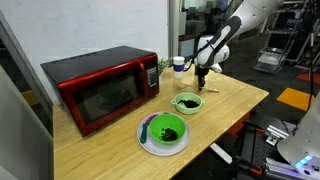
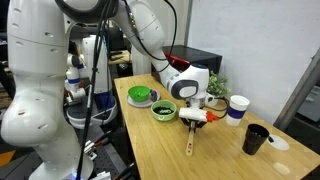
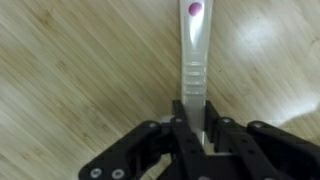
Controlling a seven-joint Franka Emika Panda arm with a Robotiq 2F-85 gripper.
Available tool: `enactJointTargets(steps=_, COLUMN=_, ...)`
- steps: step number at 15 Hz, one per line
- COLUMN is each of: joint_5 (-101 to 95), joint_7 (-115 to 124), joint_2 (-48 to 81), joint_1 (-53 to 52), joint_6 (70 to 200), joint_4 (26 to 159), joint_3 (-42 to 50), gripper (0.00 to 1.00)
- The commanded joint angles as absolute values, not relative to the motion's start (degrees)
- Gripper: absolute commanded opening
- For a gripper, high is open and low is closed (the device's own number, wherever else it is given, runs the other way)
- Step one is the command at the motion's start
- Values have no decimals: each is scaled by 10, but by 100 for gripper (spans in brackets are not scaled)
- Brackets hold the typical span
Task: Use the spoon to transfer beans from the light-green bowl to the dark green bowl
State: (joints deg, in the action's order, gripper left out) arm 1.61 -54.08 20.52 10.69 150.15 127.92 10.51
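The gripper [image 3: 195, 128] is clamped shut on the spoon [image 3: 193, 50], and that's only really settled by the wrist view: the jaws are pressed in on the pale handle from both sides, just below a few moulded ridges. From there the long axis is seen running straight away from the gripper, with a purple dot at the far tip. Which end carries the scoop can't be told, since the gripped part is hidden by the black fingers [image 3: 140, 150].

In an exterior view the gripper [image 2: 195, 119] is found just beside the light-green bowl [image 2: 164, 117], low over the bench [image 2: 215, 160]. The spoon [image 2: 190, 142] is pointed away from that bowl, toward the bench edge nearest this camera. Whether it's touching the wood isn't clear.

In an exterior view from farther off, the gripper [image 1: 201, 80] is shown just past the light-green bowl, but the spoon can only just be made out. What's better shown here is the beans [image 1: 187, 100] piled dark inside that bowl. The dark green bowl [image 1: 153, 130] is set near it on a white plate [image 1: 165, 151]. A red microwave [image 1: 105, 85] is parked close to the light-green bowl.
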Motion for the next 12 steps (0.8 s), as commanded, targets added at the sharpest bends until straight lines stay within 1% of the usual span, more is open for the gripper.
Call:
enactJointTargets(steps=1, joint_5=-20, joint_7=-529, joint_2=244, joint_1=128, joint_6=1541, joint_4=1260, joint_3=83, gripper=6)
enactJointTargets(steps=2, joint_5=-29, joint_7=-532, joint_2=246, joint_1=131, joint_6=1549, joint_4=1261, joint_3=79, gripper=47)
enactJointTargets(steps=3, joint_5=-44, joint_7=-526, joint_2=243, joint_1=127, joint_6=1556, joint_4=1264, joint_3=82, gripper=48)
enactJointTargets(steps=5, joint_5=-68, joint_7=-522, joint_2=230, joint_1=123, joint_6=1570, joint_4=1277, joint_3=82, gripper=61)
enactJointTargets(steps=6, joint_5=-84, joint_7=-516, joint_2=225, joint_1=118, joint_6=1577, joint_4=1282, joint_3=85, gripper=69)
enactJointTargets(steps=10, joint_5=-160, joint_7=-478, joint_2=167, joint_1=84, joint_6=1609, joint_4=1339, joint_3=85, gripper=96)
enactJointTargets(steps=12, joint_5=-204, joint_7=-442, joint_2=126, joint_1=55, joint_6=1618, joint_4=1375, joint_3=88, gripper=100)
